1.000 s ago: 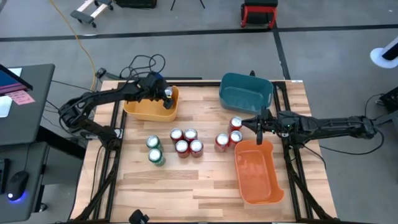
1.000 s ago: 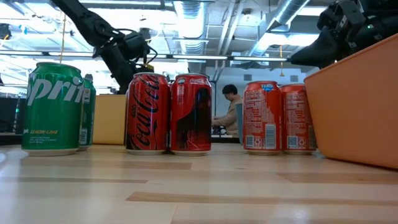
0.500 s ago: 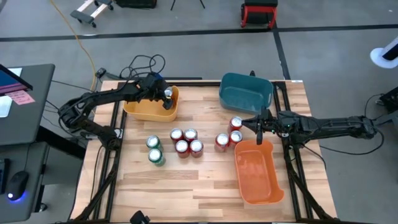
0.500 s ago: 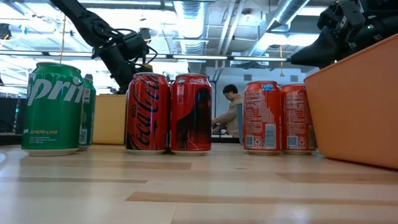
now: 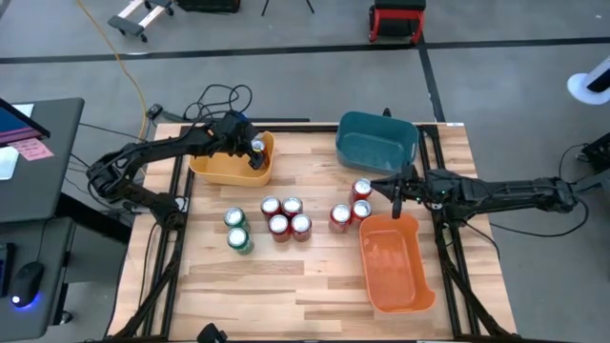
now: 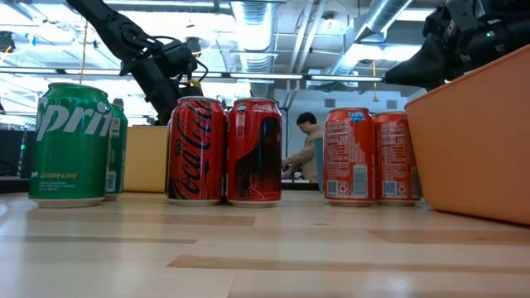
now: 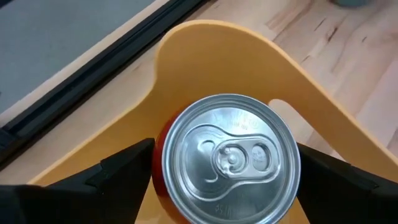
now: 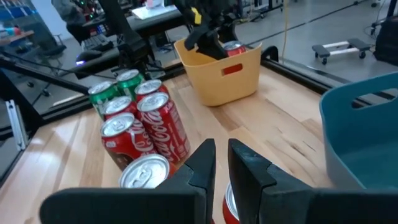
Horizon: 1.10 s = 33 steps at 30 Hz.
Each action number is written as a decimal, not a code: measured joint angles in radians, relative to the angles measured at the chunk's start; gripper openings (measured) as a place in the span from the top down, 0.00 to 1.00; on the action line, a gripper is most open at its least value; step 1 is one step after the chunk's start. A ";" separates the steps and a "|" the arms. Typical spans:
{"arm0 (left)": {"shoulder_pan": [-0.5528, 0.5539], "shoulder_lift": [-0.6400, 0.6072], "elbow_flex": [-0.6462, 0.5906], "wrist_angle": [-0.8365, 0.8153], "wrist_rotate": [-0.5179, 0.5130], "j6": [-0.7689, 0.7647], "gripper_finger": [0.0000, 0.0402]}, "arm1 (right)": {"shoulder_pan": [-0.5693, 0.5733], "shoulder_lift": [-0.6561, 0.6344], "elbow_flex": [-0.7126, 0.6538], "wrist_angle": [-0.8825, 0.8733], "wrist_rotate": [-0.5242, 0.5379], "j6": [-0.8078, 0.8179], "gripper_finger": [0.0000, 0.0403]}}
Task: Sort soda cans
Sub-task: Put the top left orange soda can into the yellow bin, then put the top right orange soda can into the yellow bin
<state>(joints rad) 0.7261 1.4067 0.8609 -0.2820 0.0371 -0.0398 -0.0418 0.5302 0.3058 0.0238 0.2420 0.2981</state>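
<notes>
releasing: my left gripper (image 7: 227,168), fingers spread around one red can (image 7: 227,160), hangs in the yellow bin (image 5: 229,164) at 10 o'clock. my right gripper (image 8: 221,163) waits nearly closed, empty. nine cans (image 5: 285,219) remain on the table (image 5: 295,276), i judge.

Level across the wooden table (image 6: 265,248): green cans (image 6: 68,142) upright at one end, one behind the other. Beside them, two red cans (image 6: 225,151) touching side by side, another red pair (image 6: 371,156) further along. Orange bin (image 6: 472,136) looming just beside that last pair. Yellow bin (image 6: 146,157) behind the cans. Left arm's tool (image 6: 175,68) hanging above the yellow bin, right arm's tool (image 6: 451,41) above the orange bin. Person (image 6: 305,145) seated in the room beyond.
</notes>
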 joint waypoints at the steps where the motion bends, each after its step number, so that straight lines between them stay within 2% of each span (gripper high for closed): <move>1: 0.000 -0.003 0.006 -0.013 -0.003 0.005 0.14 | 0.000 0.000 0.000 0.008 0.000 -0.005 0.83; 12: 0.000 -0.072 0.077 -0.122 -0.021 0.029 0.14 | 0.000 0.039 0.000 0.030 0.000 -0.010 0.83; 22: -0.004 -0.270 0.082 -0.289 -0.069 -0.049 0.14 | 0.000 0.161 0.000 0.158 0.000 -0.016 0.83; 28: -0.088 -0.387 0.082 -0.391 -0.053 -0.123 0.16 | 0.001 0.234 0.000 0.240 -0.016 -0.058 0.83; 33: -0.238 -0.407 0.082 -0.374 -0.043 -0.179 0.19 | 0.003 0.300 0.000 0.329 -0.152 -0.191 0.83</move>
<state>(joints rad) 0.4879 0.9992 0.9432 -0.6555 -0.0058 -0.2187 -0.0391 0.8307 0.3054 0.3527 0.0902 0.1068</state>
